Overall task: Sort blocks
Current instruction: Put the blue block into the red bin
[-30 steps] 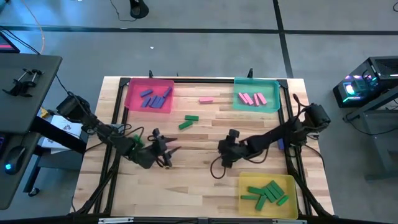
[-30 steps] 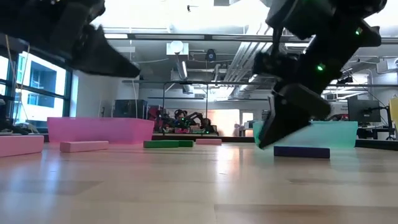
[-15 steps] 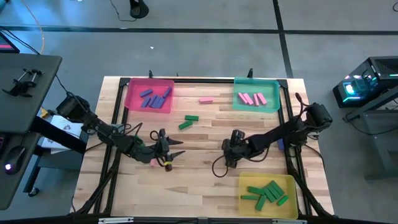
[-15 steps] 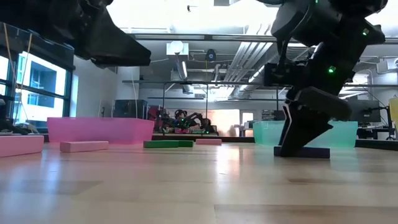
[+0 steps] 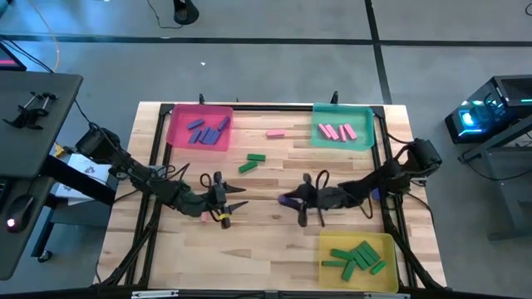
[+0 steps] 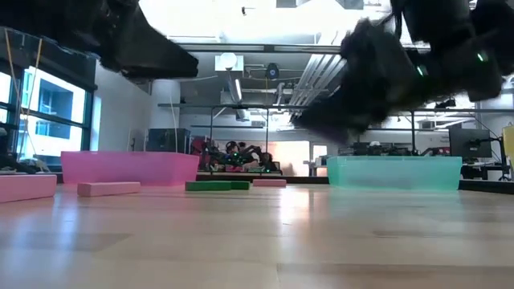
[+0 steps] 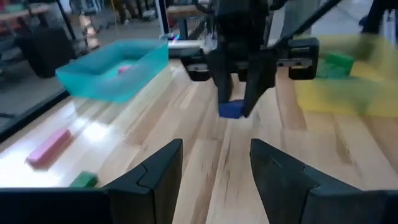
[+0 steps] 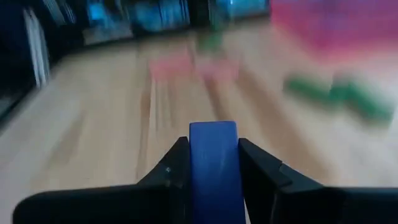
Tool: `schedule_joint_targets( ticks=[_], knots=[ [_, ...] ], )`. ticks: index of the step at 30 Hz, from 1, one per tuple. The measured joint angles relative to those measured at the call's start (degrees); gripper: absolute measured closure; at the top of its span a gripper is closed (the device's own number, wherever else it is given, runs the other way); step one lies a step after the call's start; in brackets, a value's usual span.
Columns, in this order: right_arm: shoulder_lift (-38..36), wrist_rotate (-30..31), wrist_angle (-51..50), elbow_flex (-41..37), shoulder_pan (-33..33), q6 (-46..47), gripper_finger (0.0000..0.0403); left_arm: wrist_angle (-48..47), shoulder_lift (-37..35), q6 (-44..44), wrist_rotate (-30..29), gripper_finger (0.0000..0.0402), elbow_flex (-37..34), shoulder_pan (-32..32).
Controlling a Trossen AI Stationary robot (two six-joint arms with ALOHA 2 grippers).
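Observation:
My right gripper hangs over the table's middle, shut on a blue-purple block that also shows in the left wrist view. My left gripper stands open just left of it, facing it, with nothing between its fingers. Loose blocks lie flat on the wood: two green ones and a pink one toward the far side. Another pink one lies under my left arm. My right gripper pinches the blue-purple block by its two long sides between its two fingers. The fingers lie along the block and come nearly level from the table's right. The block's free end sticks out past the fingertips toward the left, clear of the table.
A pink tray at the far left holds blue-purple blocks. The teal tray at the far right holds pink ones. A yellow tray at the near right holds green ones. A black frame runs along the table's edges.
My right gripper stood open, pointing down over the blue-purple block lying on the table. It has shut on the block, tipped up to nearly level and lifted it clear. My left gripper has tipped up slightly and stays open.

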Motion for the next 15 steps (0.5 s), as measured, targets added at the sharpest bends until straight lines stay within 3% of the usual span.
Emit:
schedule_joint_targets(
  ticks=[6,11,15],
  knots=[
    [-0.02,-0.31,12.63,5.99,0.07,-14.79,0.0329,10.68,3.87,8.46,7.67,0.0225,0.02,1.50],
    [-0.07,-3.14,12.50,12.86,0.15,-21.51,0.0329,23.52,9.55,13.61,13.17,0.0225,0.23,3.20],
    [-0.09,-6.27,11.90,16.65,0.25,-24.71,0.0329,26.29,13.05,17.76,16.51,0.0224,2.90,4.88]
  ],
)
